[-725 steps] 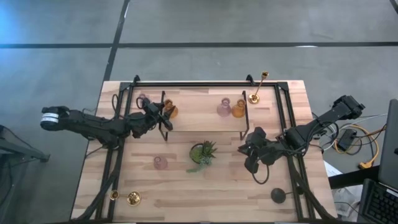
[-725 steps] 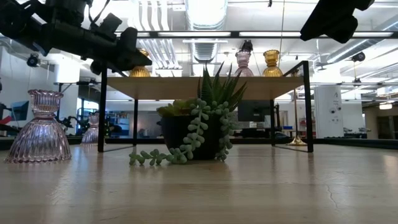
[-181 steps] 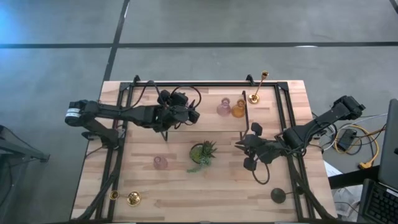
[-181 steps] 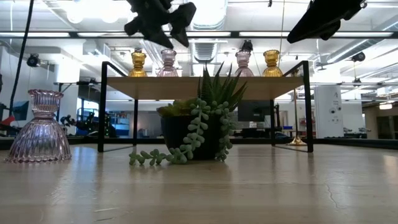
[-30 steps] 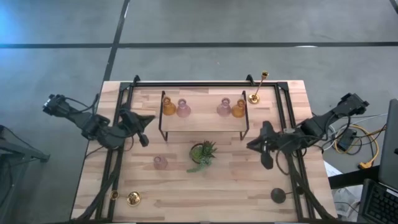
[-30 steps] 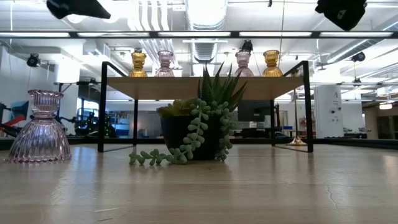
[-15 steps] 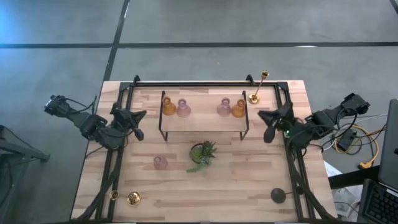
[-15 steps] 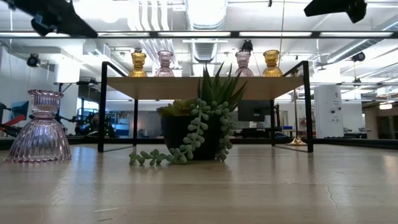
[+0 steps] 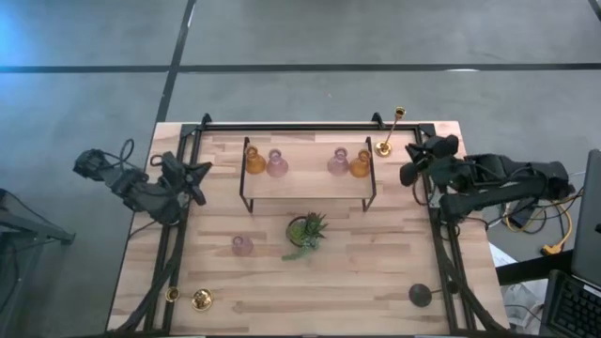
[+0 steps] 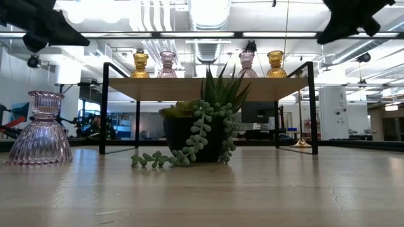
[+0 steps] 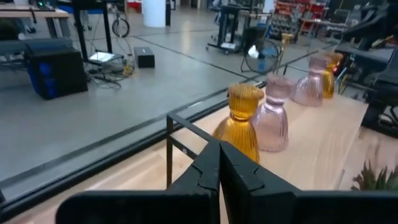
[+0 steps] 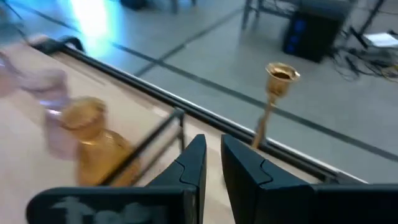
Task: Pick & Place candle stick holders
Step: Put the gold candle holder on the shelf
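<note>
Both arms are up off the bench (image 9: 310, 291) right now and neither is carrying anything. The left gripper (image 9: 192, 178) hangs over the left side of the frame, just outside the black shelf (image 9: 305, 183), and its fingers are pinched all the way together, with nothing between them in the left wrist view. Straight ahead of it on the shelf top sit an amber glass holder (image 11: 240, 122) and a pink glass holder (image 11: 275, 123) touching side by side, with another pink one (image 11: 312, 83) and another amber one (image 11: 331, 67) farther along the same shelf.

The right gripper (image 9: 420, 161) is over at the back right corner, fingers drawn in to a thin slit, empty. Just ahead of it stands the tall gold candle stick holder (image 12: 273, 99) on its round base, upright, near the bench's back edge. Off to the gripper's side is that far amber holder, blurred in the right wrist view.

Well away from both grippers: a lone pink glass holder (image 9: 242, 245) on the bench in front of the shelf, beside the spiky green plant (image 9: 307, 232). A second gold holder (image 9: 201, 299) lies near the front left corner, and the black holder (image 9: 420, 295) is near the front right.
</note>
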Robot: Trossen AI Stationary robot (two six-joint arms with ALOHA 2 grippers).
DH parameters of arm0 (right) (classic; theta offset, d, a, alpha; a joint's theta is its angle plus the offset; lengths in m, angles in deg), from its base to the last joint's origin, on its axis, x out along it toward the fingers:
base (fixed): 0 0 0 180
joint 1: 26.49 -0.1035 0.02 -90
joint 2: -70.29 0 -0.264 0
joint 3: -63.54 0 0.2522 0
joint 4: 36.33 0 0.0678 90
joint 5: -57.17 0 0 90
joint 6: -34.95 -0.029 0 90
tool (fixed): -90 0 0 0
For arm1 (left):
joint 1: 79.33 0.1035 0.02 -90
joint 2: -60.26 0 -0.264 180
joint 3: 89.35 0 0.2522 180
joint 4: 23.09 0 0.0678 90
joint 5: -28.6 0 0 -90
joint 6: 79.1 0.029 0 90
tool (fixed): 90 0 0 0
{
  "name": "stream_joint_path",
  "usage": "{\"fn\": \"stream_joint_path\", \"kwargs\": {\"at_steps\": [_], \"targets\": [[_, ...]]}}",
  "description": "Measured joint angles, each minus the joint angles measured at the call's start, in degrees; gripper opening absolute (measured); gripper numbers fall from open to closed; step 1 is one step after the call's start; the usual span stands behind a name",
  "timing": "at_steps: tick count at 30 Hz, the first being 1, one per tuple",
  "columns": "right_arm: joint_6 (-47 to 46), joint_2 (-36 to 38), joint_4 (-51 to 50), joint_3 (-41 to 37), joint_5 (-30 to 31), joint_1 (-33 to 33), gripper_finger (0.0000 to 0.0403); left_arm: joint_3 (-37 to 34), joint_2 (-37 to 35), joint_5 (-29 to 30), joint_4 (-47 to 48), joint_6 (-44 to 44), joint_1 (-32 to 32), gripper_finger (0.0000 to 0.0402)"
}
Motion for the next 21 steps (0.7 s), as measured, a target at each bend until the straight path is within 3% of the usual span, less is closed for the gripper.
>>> {"fn": "stream_joint_path", "kwargs": {"at_steps": [8,14,21], "targets": [[2.89,0.02,0.86,-3.07,-5.54,11.45,0.0043,0.02,-0.29,0.88,0.02,2.39,0.04,0.0008],[9.61,-0.14,7.41,-6.80,-10.72,20.94,0.0043,-0.25,-0.22,0.96,0.04,2.80,0.00,0.0009],[26.31,0.41,20.07,-12.40,-26.47,35.85,0.0043,-0.51,-0.22,0.47,0.04,2.82,0.00,0.0009]]}}
